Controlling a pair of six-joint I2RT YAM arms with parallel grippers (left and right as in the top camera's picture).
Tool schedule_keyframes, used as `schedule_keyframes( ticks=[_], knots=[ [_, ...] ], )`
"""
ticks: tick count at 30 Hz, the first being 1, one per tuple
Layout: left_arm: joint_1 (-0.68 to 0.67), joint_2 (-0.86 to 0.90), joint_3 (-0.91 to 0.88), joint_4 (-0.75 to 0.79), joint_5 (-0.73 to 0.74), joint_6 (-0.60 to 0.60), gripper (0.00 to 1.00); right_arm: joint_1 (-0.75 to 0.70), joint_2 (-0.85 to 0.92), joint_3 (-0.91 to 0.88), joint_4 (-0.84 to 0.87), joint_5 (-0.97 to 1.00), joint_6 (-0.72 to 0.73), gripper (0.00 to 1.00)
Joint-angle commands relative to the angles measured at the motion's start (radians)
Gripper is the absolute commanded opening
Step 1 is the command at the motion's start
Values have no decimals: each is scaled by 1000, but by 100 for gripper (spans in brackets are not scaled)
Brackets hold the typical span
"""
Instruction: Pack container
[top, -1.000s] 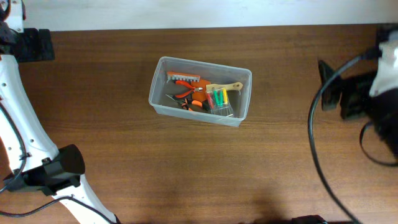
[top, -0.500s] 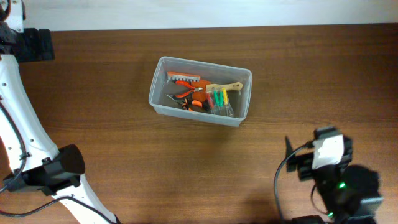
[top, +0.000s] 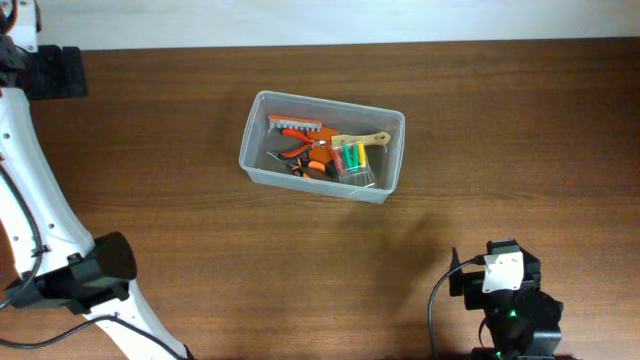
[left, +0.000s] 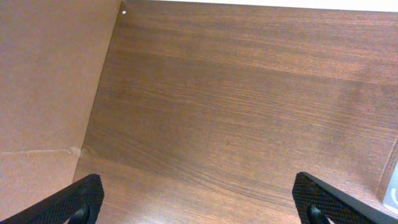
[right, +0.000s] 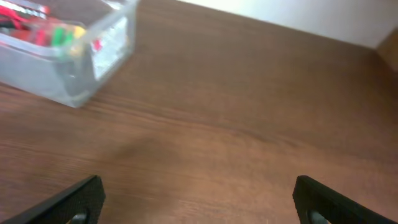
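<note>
Far left in the overhead view: white left arm (top: 40, 220), rising along the left side of the brown wooden desk (top: 200, 260). From the left wrist: left claw (left: 202, 202) spread wide, dark fingertips (left: 84, 196) at the lower corners of the view, wood grain showing between.

Mid-desk, toward the far side: the container (top: 318, 187), upright, slightly skewed, well apart from both arms. Inside, left to right:
- orange-handled pliers (top: 293, 153) just below an orange toothed strip (top: 295, 125)
- a small clear case (top: 353, 160) of green, yellow and red bits
- a wooden-handled brush (top: 368, 139) pointing at the right wall

Lower right, by the near edge: right arm (top: 505, 300). From the right wrist: right claw (right: 199, 202) likewise spread apart, gripping nothing, with the container (right: 50, 68) blurred at upper left.
</note>
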Motion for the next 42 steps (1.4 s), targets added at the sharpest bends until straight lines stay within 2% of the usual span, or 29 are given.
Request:
schedule_keyframes(
  ticks=[1, 8, 12, 20, 42],
  knots=[
    [3, -2, 3, -1, 0, -16, 99, -18, -13, -37, 6, -28, 1, 98],
    [3, -2, 3, -1, 0, -16, 99, -18, -13, -60, 3, -71, 15, 98],
    [3, -2, 3, -1, 0, -16, 99, -8, -13, -60, 2, -80, 141, 99],
    [3, -2, 3, -1, 0, -16, 99, 56, -13, -60, 3, -77, 140, 98],
    [1, -6, 3, -1, 0, -16, 99, 56, -13, -59, 3, -77, 140, 98]
  ],
)
